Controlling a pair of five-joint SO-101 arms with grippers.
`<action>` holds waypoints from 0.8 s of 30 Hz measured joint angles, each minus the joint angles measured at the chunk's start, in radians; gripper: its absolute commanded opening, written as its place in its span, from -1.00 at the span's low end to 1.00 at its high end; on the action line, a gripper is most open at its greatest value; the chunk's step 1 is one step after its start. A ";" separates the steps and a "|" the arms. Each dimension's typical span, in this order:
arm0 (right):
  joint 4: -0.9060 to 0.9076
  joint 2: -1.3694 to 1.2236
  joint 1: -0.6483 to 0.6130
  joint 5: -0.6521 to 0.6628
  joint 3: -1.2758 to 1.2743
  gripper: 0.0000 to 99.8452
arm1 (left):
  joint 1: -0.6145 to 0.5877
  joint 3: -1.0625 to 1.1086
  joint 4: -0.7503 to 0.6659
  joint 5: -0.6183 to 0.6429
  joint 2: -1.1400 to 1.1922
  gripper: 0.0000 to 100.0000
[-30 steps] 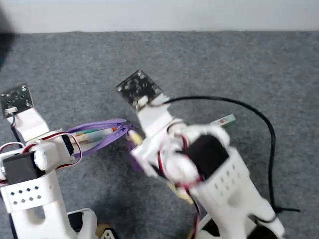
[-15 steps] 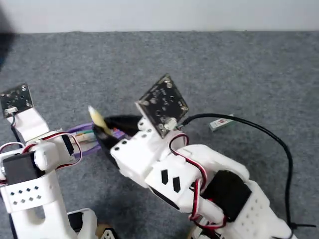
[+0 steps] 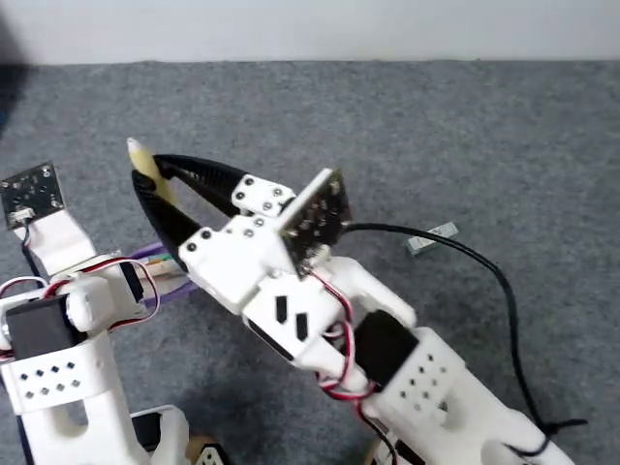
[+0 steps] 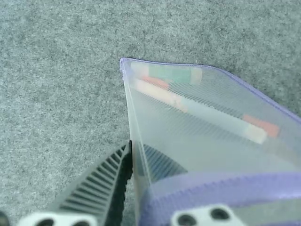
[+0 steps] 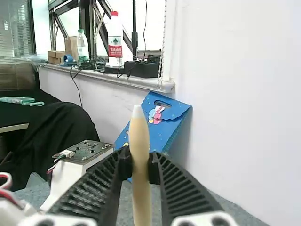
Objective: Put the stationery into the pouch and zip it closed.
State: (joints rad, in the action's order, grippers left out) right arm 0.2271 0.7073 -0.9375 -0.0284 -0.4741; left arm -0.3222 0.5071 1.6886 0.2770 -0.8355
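Observation:
The clear pouch (image 4: 202, 136) with a purple zip edge holds several pens and a green item. My left gripper (image 4: 133, 186) is shut on the pouch's edge, one ribbed finger (image 4: 94, 193) outside its wall. In the high view the pouch (image 3: 155, 254) peeks out between the two arms, at the left. My right gripper (image 3: 150, 184) is raised above the carpet, over the pouch's far side, and shut on a cream pen (image 3: 143, 165). The right wrist view has that pen (image 5: 139, 155) standing upright between the fingers (image 5: 171, 188).
A small green-and-white stationery piece (image 3: 432, 236) lies on the grey carpet (image 3: 387, 126) to the right of the right arm. A black cable (image 3: 484, 271) loops over the carpet beside it. The left arm's camera board (image 3: 33, 192) sits at the far left.
My right gripper has lifted the cream pen from beside the pouch's mouth and swung it up and to the left. The left arm has kept still on the pouch.

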 measured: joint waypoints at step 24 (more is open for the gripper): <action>-0.051 -0.012 -0.057 0.002 -0.080 -0.98 | 0.000 0.000 0.000 0.000 0.000 -0.97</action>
State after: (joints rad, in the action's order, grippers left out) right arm 0.1765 0.6951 -0.9943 -0.0269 -0.5539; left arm -0.3222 0.5071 1.6886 0.2770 -0.8355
